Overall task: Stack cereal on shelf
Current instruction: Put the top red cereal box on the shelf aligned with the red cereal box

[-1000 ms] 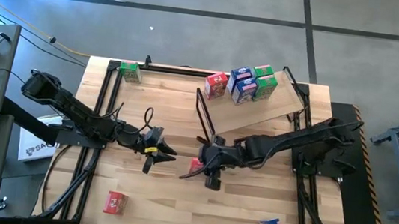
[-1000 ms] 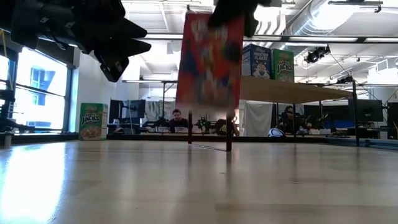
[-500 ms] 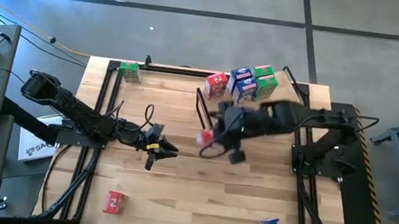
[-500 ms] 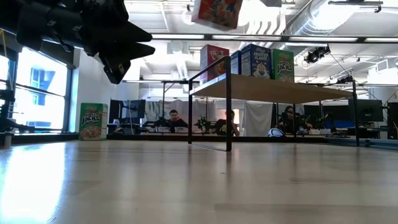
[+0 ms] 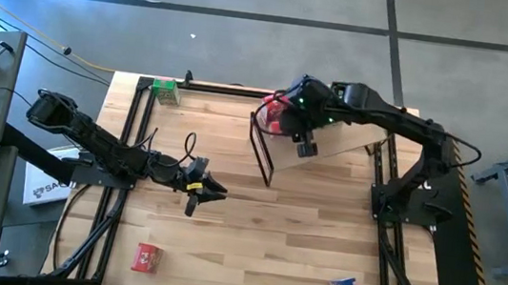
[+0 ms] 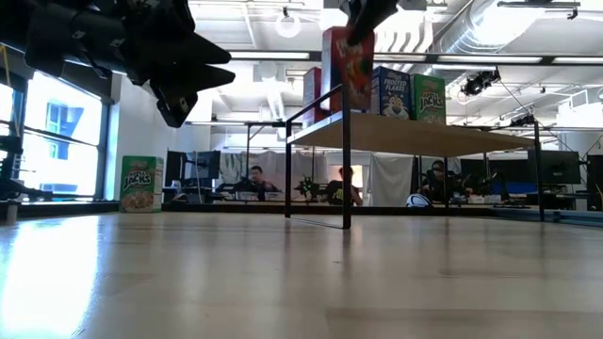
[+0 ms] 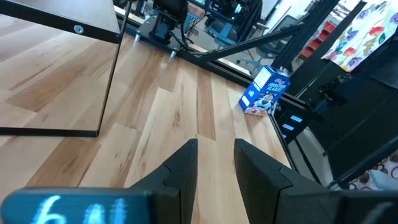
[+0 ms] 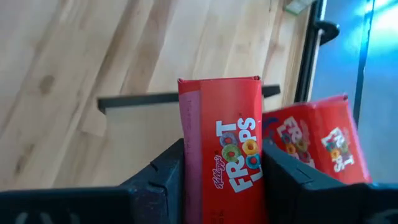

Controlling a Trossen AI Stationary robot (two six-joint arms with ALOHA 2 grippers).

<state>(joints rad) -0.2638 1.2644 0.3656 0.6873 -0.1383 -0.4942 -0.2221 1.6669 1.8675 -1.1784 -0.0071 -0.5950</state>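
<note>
Red Froot Loops box (image 8: 225, 155), clamped in your right gripper's (image 8: 224, 163) jaws, could topple its shelf (image 5: 335, 144) neighbour (image 8: 317, 144); left gripper's (image 7: 214, 163) jaws hang parted, empty.

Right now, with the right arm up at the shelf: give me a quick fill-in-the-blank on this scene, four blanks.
1. The right gripper is shut on a ____ cereal box.
2. That box reads Froot ____.
3. The left gripper holds ____.
4. The box by the table's near right corner is ____.

Missing words: red; Loops; nothing; blue
</note>
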